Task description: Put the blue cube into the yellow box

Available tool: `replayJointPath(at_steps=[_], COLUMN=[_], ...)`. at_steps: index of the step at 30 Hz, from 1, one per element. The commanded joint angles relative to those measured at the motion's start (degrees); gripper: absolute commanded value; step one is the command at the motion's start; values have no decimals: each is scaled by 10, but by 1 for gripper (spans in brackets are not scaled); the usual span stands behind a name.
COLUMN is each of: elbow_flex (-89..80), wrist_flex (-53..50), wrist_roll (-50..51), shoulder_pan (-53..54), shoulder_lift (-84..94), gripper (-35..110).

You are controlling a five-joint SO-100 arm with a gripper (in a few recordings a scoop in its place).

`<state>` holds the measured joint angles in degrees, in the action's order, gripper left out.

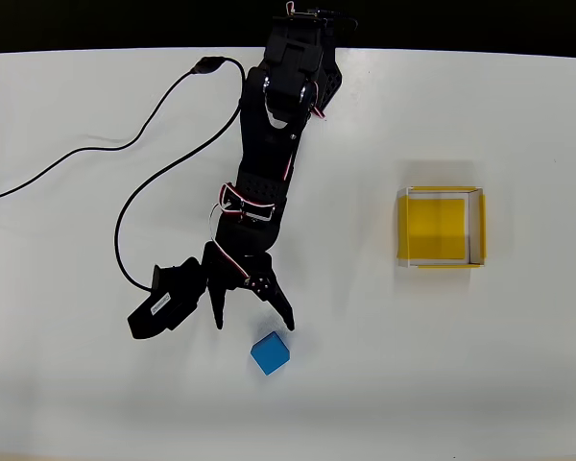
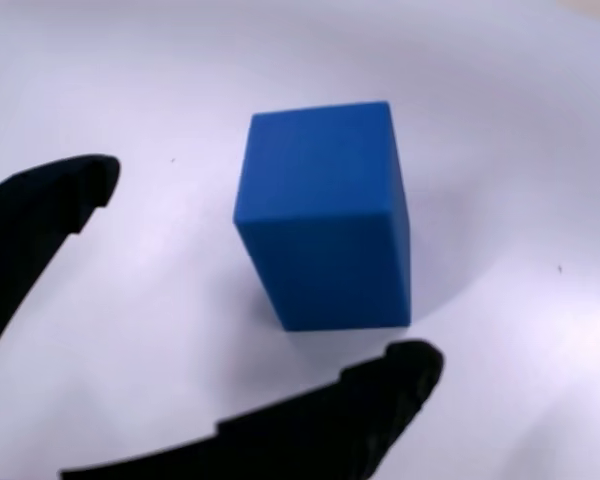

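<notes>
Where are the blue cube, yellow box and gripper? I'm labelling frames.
blue cube (image 1: 270, 352): overhead view, top face.
yellow box (image 1: 440, 229): overhead view, yellow floor.
gripper (image 1: 253, 327): overhead view, midway between the open fingertips.

A black cable (image 1: 125, 206) loops across the white table (image 1: 518, 384).
</notes>
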<state>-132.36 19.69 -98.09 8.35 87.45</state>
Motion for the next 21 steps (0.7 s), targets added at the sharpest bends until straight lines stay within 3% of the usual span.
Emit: replayJointPath(at_steps=[1, 21], elbow_flex=[71, 260], wrist_flex=[41, 71], wrist_roll=[-2, 12], shoulder_pan=[-10, -32], shoulder_lift=[3, -205], gripper=[56, 55])
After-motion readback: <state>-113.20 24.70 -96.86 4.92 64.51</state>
